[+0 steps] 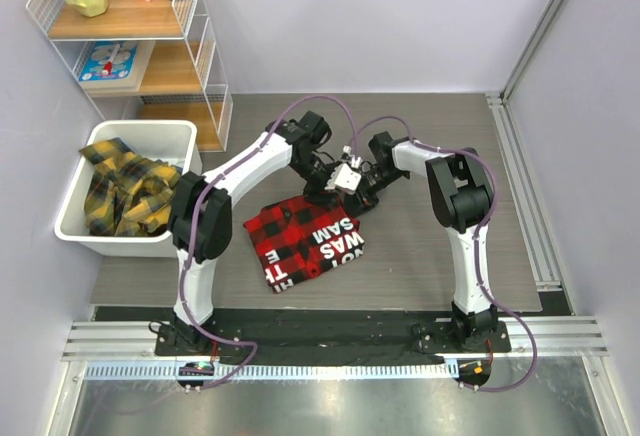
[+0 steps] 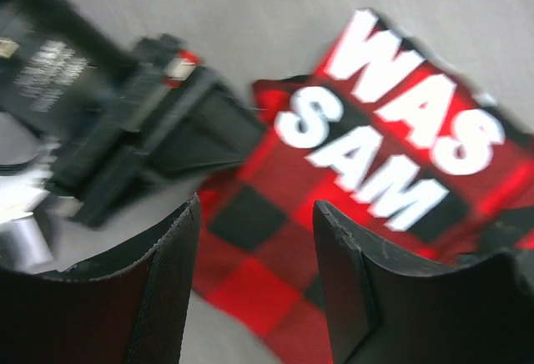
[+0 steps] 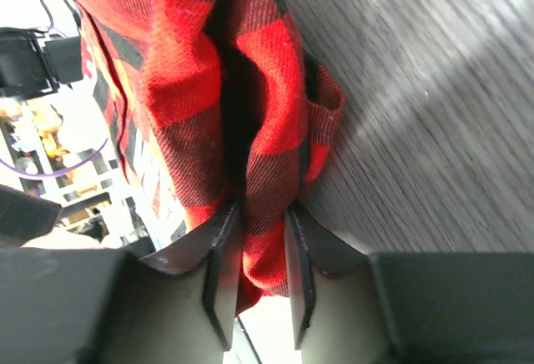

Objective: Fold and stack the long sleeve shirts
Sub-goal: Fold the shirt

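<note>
The red-and-black shirt [image 1: 305, 239] lies folded on the table, white lettering up, in front of both grippers. My left gripper [image 1: 322, 192] hovers over its far edge, jaws open and empty; in the left wrist view [image 2: 254, 247] red check cloth [image 2: 275, 239] shows between the fingers, below them. My right gripper [image 1: 362, 196] is opening around a fold of the red shirt's far right corner; in the right wrist view [image 3: 257, 260] the cloth [image 3: 267, 214] is between both pads. Yellow-and-black shirts [image 1: 125, 191] lie heaped in the white bin [image 1: 185, 136] at the left.
A wire shelf [image 1: 195, 66] with a yellow jug, cups and a box stands at the back left, behind the bin. The right arm's black gripper body [image 2: 133, 122] is close beside my left fingers. A metal rail [image 1: 525, 186] runs along the table's right side.
</note>
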Robot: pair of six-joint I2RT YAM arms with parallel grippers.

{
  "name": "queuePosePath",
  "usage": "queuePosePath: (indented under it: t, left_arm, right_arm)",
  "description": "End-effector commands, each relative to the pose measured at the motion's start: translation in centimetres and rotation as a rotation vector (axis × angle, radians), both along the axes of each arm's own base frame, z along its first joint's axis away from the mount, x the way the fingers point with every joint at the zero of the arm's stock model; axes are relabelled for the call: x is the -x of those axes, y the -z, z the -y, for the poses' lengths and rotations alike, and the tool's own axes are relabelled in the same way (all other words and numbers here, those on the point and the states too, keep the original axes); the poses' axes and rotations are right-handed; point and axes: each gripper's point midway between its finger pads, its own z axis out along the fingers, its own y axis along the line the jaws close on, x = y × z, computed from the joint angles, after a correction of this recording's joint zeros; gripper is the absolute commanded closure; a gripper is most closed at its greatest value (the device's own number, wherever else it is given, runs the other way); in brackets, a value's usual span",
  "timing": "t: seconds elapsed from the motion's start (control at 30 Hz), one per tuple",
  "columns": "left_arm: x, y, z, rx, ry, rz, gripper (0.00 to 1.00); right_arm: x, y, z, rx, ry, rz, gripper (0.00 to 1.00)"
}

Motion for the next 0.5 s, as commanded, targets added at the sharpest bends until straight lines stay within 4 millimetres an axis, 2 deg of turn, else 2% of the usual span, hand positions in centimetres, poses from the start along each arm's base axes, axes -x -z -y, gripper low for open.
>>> queuePosePath:
  t: [0.0, 0.13, 0.3, 0.47]
  left_arm:
    - [-2.8, 0.4, 1.2, 0.016, 0.057, 0.081, 0.42]
    - [-3.7, 1.2, 1.6, 0.028, 0.106, 0.113, 0.41]
    - [-2.3, 1.7, 1.1, 0.018, 0.205, 0.067, 0.41]
    - [-1.5, 2.0, 1.1, 0.024, 0.227, 0.036, 0.42]
  right_arm:
    - [-0.8, -2.9, -0.6, -0.047, 0.022, 0.032, 0.65]
    - [-0.3, -3.2, -0.4, -0.037, 0.035, 0.010, 0.59]
    - [0.7, -2.5, 0.0, -0.018, 0.040, -0.029, 0.59]
    - [0.8, -2.3, 0.0, -0.022, 0.046, -0.042, 0.61]
